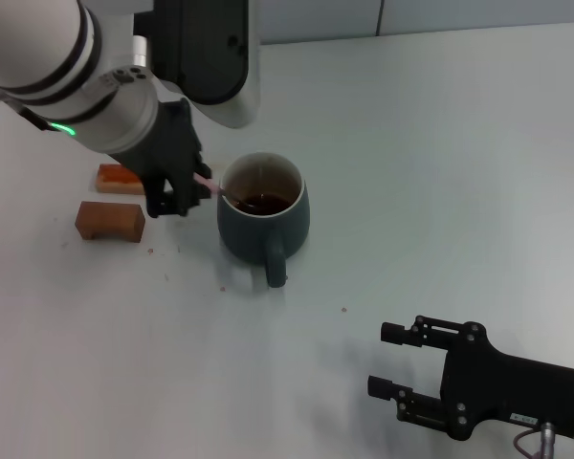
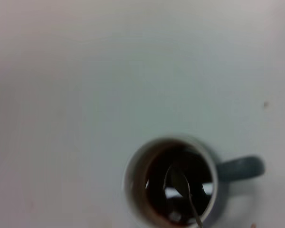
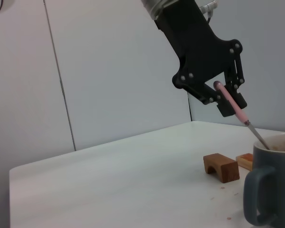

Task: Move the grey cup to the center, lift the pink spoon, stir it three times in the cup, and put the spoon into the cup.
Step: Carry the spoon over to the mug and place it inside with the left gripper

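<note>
Nearest the robot's body, low on its right side, the right gripper (image 1: 387, 361) rests idle above the white table (image 1: 440, 153), its two black fingers spread apart around nothing. A small pale label sits on its black housing, but the writing is too small to read.

Farther out and to the left, the grey cup (image 1: 263, 218) stands upright on the table, its loop handle turned back toward the robot. Dark brown liquid fills its pale, stained inside.

Just beyond the cup's left rim hangs the left gripper (image 1: 187, 186), its black fingers closed on the upper end of the pink spoon (image 1: 209, 184). The spoon slants down from the fingers over the rim, and its grey metal bowl (image 2: 178, 182) dips into the liquid.

Past that gripper, on its far side from the cup, two brown rectangular blocks lie on the table: a plain brown block (image 1: 109, 221) and an orange-brown block (image 1: 118, 179) behind it, partly hidden by the arm.
</note>
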Available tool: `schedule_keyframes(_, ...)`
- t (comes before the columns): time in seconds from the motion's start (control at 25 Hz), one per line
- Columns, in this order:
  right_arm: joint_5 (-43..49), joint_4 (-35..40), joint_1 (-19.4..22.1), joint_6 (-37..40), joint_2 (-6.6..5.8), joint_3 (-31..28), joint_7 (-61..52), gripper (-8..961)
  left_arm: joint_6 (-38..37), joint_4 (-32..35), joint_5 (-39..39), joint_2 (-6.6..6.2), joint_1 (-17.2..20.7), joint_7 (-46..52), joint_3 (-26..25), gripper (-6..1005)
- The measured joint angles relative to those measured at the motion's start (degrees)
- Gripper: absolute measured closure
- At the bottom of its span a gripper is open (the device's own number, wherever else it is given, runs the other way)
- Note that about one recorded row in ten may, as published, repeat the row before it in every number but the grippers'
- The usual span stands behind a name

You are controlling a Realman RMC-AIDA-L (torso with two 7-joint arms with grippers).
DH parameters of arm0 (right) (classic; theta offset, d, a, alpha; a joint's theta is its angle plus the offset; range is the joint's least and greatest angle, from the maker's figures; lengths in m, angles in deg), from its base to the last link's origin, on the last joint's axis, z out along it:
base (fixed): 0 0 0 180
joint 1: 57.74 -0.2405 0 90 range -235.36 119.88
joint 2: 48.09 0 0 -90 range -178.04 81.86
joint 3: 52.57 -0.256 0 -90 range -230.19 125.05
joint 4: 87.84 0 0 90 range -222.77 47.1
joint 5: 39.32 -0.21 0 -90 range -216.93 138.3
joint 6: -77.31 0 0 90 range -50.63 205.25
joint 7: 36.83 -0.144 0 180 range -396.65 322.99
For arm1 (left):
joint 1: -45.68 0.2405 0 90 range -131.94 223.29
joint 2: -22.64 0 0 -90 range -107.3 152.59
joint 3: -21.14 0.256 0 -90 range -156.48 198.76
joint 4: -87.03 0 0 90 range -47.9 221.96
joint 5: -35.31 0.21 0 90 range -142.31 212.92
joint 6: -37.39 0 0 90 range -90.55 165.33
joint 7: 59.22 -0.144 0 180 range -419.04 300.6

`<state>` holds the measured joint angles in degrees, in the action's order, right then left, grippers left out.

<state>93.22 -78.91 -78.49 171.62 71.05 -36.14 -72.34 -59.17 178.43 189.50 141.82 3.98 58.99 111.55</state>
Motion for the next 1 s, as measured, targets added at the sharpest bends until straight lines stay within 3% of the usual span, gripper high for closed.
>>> schedule_keyframes(0.44, 0.0, -0.06, 0.19, 0.01, 0.13, 0.09, 0.0, 329, 7.4, -1.9, -2.94, -0.04, 1.95, 0.15, 2.47, 730)
schedule_keyframes(1.0, 0.0, -0.06, 0.09, 0.34, 0.04, 0.22, -0.23, 328, 7.34, -2.5, -2.94, -0.1, 2.24, 2.07, 2.41, 718)
